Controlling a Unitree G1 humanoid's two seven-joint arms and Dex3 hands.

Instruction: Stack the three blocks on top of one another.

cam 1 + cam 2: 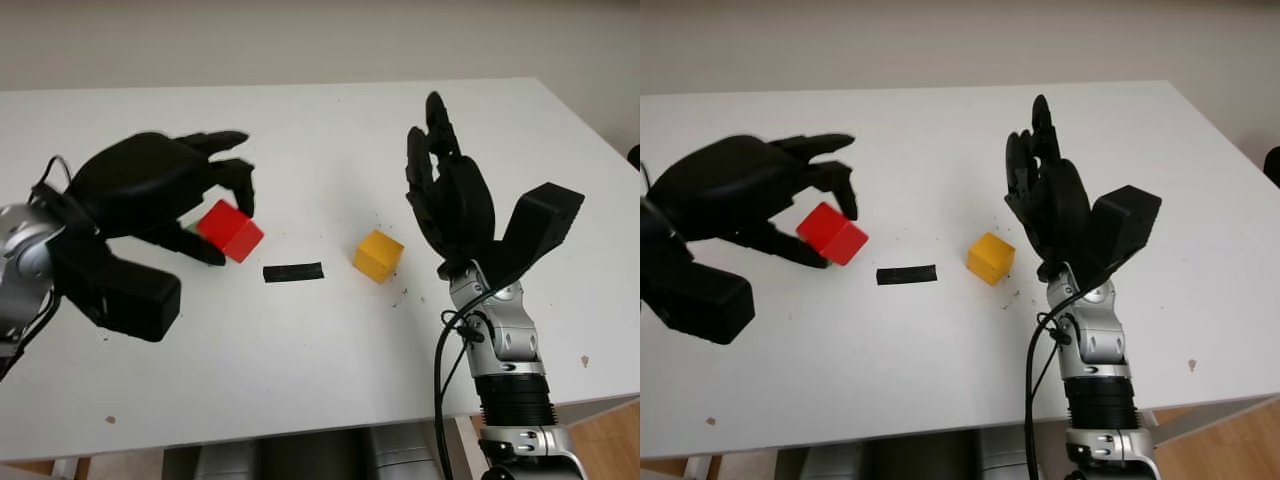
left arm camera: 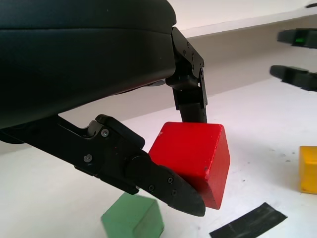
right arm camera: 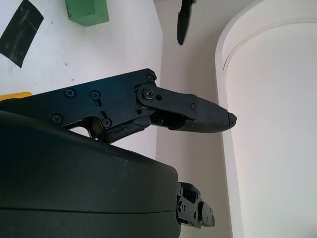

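Red block (image 2: 190, 161): held off the table in the left hand (image 1: 150, 200), pinched between one finger behind it and another across its lower front edge. Sits tilted, one corner low. Wrist view puts it above and just beside the green block (image 2: 133, 217), not yet touching it.

Green block: flat on the table (image 1: 330, 380) under the left hand, mostly hidden from the head camera; only a sliver shows beside the red one.

Yellow block (image 1: 379, 256): alone on the table, right of centre, near the right hand (image 1: 450, 195), apart from it.

Progress, as judged: no block rests on another yet. First placement looks under way, red onto green. Remaining: set red down square, then bring yellow across and put it on top.

Right hand: raised above the table beside the yellow block, holds nothing, open.

Materials: all three blocks are plain cubes, matte, solid colour, crisp edges; red shows small scuffs on one face. Likely rigid and light. Table white, smooth, with a few dark specks. A short strip of black tape (image 1: 293, 272) is stuck flat between the red and yellow blocks. Hands are black, hard-shelled, jointed with visible screws.
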